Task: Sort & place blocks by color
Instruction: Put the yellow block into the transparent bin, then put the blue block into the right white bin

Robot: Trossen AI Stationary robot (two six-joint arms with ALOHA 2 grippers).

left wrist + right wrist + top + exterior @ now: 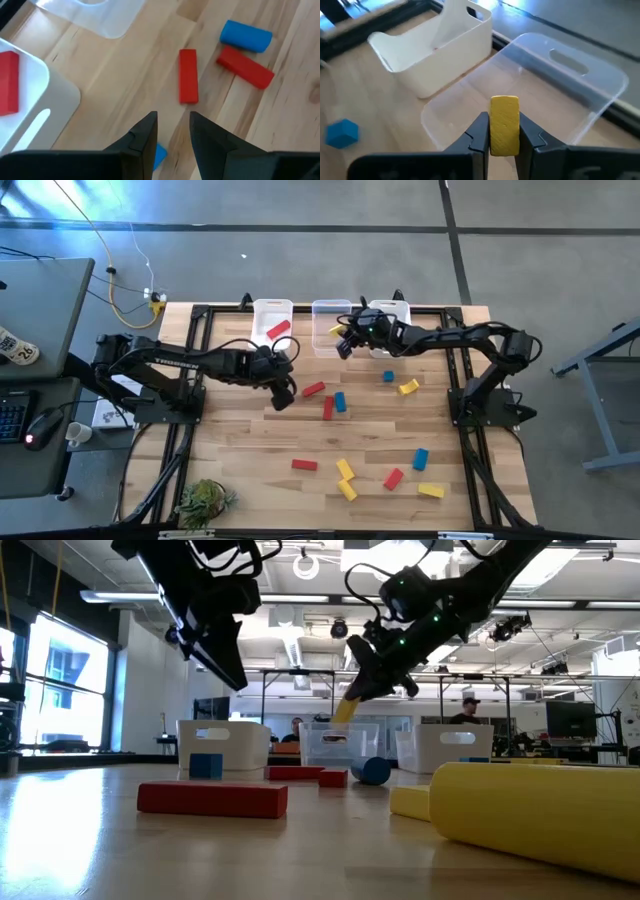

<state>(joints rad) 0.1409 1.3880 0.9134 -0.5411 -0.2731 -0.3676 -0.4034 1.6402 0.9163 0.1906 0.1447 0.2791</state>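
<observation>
Clamped upright in right tool [504, 131]: short yellow rectangular block [504, 124], hanging over clear plastic middle bin [600, 80], centre frame, long axis vertical. Needs only release. Left tool [172, 131] parted, empty, red flat bar [188, 75] directly ahead.

The scene is bright and evenly lit. In the low view ceiling lamps [305, 565] and a window [55, 680] glare, and the near yellow block [540, 805] is out of focus. The worktop [250, 470] carries only soft shadows

Left pincer [172, 131] agape, right pincer [504, 131] clamped
</observation>
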